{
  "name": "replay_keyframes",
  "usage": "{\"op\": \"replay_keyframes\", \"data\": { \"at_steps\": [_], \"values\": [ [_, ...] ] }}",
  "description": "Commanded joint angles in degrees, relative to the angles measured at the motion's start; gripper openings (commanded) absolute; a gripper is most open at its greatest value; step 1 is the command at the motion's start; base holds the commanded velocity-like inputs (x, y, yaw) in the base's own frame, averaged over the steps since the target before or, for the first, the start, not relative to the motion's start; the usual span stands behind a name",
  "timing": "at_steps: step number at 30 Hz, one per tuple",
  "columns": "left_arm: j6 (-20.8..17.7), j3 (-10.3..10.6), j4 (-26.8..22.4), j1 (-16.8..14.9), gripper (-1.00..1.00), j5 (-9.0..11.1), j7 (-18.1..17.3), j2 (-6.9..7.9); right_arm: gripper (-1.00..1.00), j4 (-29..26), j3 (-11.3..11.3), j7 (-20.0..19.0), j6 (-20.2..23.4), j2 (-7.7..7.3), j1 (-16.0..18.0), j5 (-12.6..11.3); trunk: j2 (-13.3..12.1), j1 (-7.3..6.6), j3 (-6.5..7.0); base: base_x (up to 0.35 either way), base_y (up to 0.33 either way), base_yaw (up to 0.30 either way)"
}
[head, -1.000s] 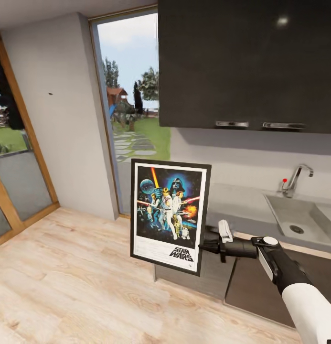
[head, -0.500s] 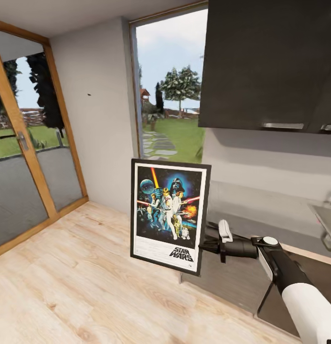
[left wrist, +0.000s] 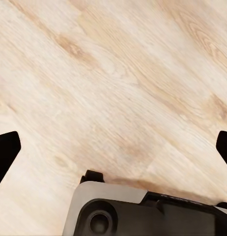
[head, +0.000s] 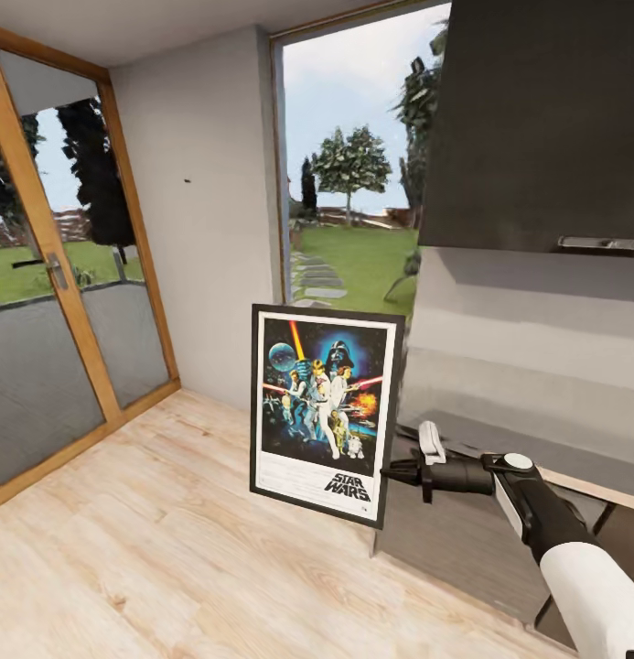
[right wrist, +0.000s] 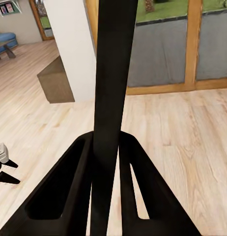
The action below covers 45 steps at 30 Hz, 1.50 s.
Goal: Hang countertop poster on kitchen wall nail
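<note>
The poster (head: 326,412), a black-framed Star Wars print, hangs upright above the floor, facing the head camera. My right gripper (head: 391,471) is shut on its lower right edge. In the right wrist view the poster (right wrist: 112,88) runs edge-on as a black strip between the two fingers (right wrist: 69,189). A wall nail (head: 188,181) is a tiny dark dot on the grey wall, up and to the left of the poster. The glossy kitchen countertop (head: 527,437) lies behind my right arm. My left gripper (left wrist: 113,147) is open over bare plank floor, fingertips (left wrist: 5,152) far apart.
A wood-framed glass door (head: 56,275) stands at the left, and a tall window (head: 353,183) sits between the grey wall and the dark upper cabinet (head: 545,119). Base cabinets (head: 445,540) sit under the countertop. Light plank floor (head: 124,549) spreads at the front left.
The whole view has swung left: the sink and tap have left the picture, and the glass door and nail wall sit further right. Poster and right gripper keep their place in the picture.
</note>
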State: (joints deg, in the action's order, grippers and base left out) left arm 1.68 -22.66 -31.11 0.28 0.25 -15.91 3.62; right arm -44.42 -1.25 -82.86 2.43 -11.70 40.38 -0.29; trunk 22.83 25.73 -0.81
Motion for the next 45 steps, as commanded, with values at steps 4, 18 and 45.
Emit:
{"op": "replay_keyframes", "data": {
  "at_steps": [4,18,45],
  "values": [
    [0.07,-0.19,0.00,-0.02,1.00,0.02,-0.35,-0.02,-1.00,0.02,-0.05,-0.37,0.47,0.01,0.05,-0.06,0.09,0.05,-0.08,0.198,0.314,0.000],
    [0.07,-0.23,0.00,-0.02,1.00,0.02,-0.35,-0.02,-1.00,0.03,-0.01,-0.36,0.53,0.01,0.05,-0.06,0.09,0.05,-0.08,0.199,0.314,0.000],
    [0.07,-0.22,0.00,-0.02,1.00,0.02,-0.35,-0.02,-1.00,0.03,0.02,-0.28,0.56,0.10,0.05,-0.06,0.09,0.05,-0.08,0.199,0.314,0.000]
  ]
}}
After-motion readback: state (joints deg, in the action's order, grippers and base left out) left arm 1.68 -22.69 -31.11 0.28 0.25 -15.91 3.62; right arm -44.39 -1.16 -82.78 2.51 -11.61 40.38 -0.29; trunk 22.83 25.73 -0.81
